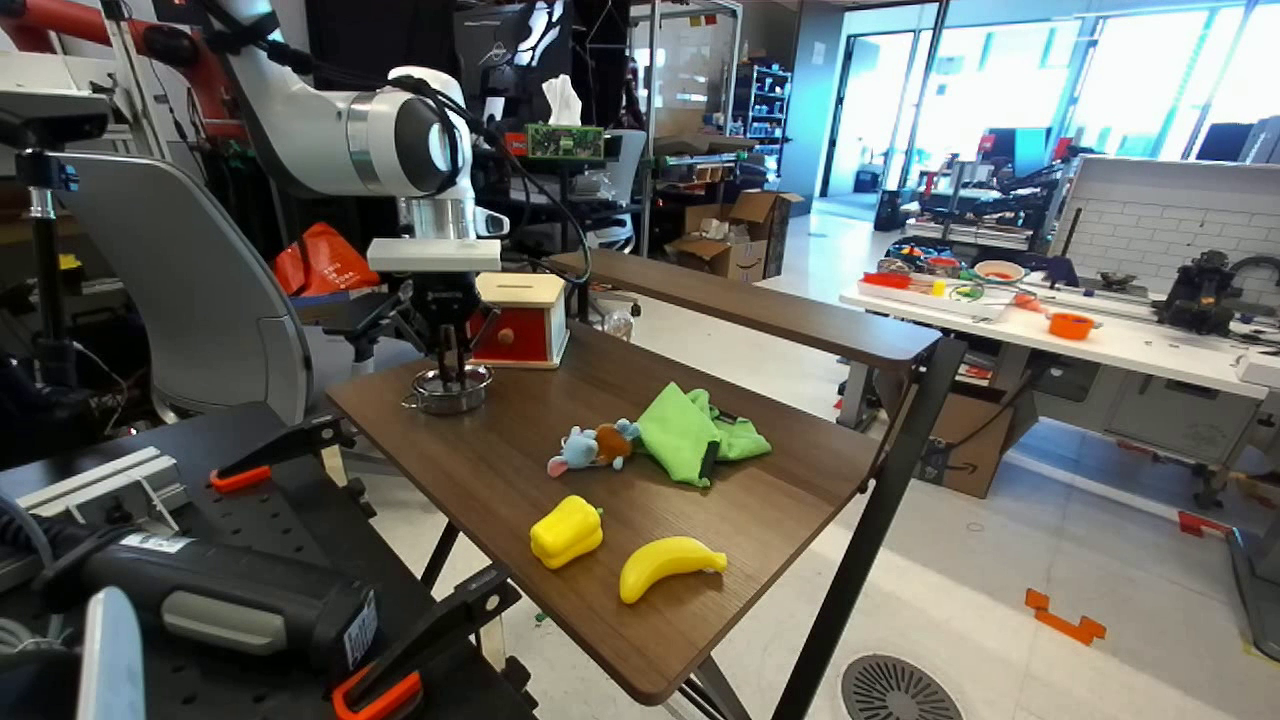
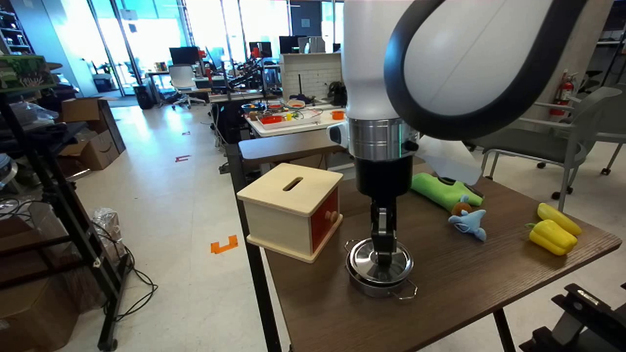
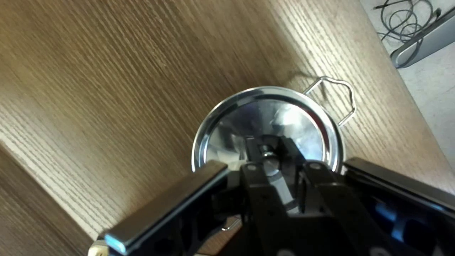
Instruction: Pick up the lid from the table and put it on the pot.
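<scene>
The silver pot (image 1: 440,404) stands on the brown table (image 1: 480,470) near its edge, also seen in an exterior view (image 2: 374,290). One wire handle of the pot (image 3: 352,101) sticks out in the wrist view. The round shiny lid (image 2: 364,259) lies over the pot's opening, also in the wrist view (image 3: 227,131). Whether it rests fully on the rim I cannot tell. My gripper (image 2: 385,256) points down at the lid's middle. Its fingers (image 3: 272,151) are close together around the lid's knob and look shut on it. It shows in an exterior view (image 1: 451,382) too.
A wooden box with a red drawer (image 1: 515,325) stands close beside the pot, also in an exterior view (image 2: 288,200). Farther along the table lie a blue plush toy (image 1: 590,447), a green cloth (image 1: 685,435), a yellow pepper (image 1: 567,532) and a banana (image 1: 665,565).
</scene>
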Action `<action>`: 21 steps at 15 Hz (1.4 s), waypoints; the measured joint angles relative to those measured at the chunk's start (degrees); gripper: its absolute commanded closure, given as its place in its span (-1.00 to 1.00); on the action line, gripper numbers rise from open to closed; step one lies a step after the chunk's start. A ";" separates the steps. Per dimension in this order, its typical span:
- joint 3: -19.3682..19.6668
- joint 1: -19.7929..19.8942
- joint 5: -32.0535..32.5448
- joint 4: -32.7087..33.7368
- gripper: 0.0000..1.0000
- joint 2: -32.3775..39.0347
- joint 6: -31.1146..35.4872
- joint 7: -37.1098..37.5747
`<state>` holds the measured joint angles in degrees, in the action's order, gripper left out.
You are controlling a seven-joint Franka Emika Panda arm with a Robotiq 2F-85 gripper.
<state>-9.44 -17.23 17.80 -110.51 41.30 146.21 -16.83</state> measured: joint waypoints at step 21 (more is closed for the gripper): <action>-0.28 0.30 0.00 1.31 -1.00 -1.05 -0.16 -0.62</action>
<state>-9.72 -16.92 17.80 -109.21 40.26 146.05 -17.45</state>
